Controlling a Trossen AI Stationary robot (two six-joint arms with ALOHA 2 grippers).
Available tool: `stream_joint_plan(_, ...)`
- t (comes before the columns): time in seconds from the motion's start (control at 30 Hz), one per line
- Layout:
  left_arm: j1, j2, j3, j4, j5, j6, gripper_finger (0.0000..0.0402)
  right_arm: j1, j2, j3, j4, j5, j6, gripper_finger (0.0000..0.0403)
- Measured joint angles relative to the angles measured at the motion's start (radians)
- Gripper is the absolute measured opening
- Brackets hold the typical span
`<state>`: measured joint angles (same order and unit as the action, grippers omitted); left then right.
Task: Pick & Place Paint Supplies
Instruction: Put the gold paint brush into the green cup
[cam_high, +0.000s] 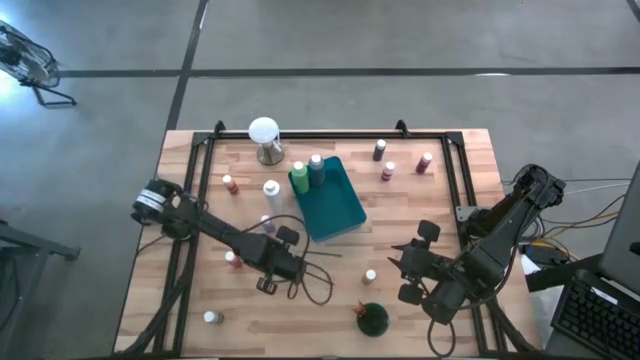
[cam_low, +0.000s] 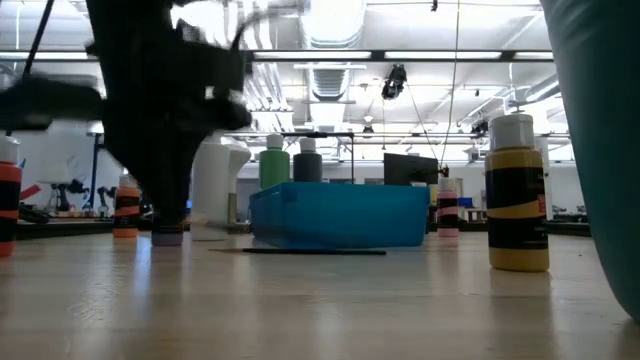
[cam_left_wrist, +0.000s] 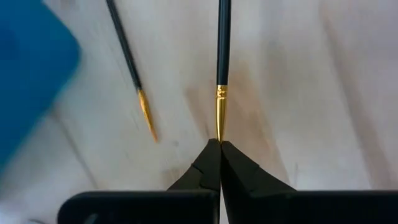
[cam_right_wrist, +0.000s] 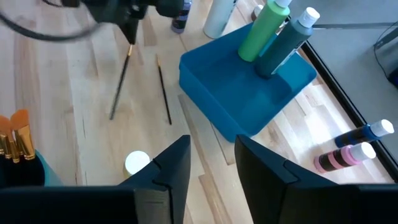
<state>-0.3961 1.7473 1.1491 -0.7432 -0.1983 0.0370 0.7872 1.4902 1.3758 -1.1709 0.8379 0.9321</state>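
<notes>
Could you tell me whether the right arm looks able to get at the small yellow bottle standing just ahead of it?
Probably yes. The right claw is open and empty, and the yellow bottle stands alone on bare table nearby with nothing between them.

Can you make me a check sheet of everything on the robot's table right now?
Surface: wooden table, black frame rails.
Job's things: one green and one dark grey bottle upright in the teal tray; small bottles scattered; two dark brushes lying on the wood.
Clutter: white-lidded clear jar behind the tray.
Grippers: left gripper shut on one brush's tip; right gripper open, holding nothing, over the right part of the table.
Cables: black loop by the left arm.
Surroundings: grey floor; equipment at right.
</notes>
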Motion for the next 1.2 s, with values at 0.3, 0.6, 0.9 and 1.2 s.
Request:
stream_joint_plan(0.3, -0.215, -0.003, 0.181, -0.14, -0.54, 0.313, 0.0001, 0.0, -0.004, 0.0, 0.005, 0.006, 0.044, 0.0156)
stream_joint_plan(0.6, -0.336, -0.003, 0.206, 0.159, -1.147, 1.125, 0.0, -0.061, -0.01, 0.0, 0.235, -0.028, -0.029, 0.0178)
stream_joint_plan(0.9, -0.306, -0.005, 0.23, 0.264, -1.142, 1.319, 0.0, -0.159, -0.003, 0.0, 0.544, -0.188, -0.305, 0.0181)
stream_joint_plan(1.2, -0.286, -0.005, 0.254, 0.264, -1.135, 1.329, 0.0, -0.288, 0.0, -0.078, 0.782, -0.442, -0.394, 0.0158)
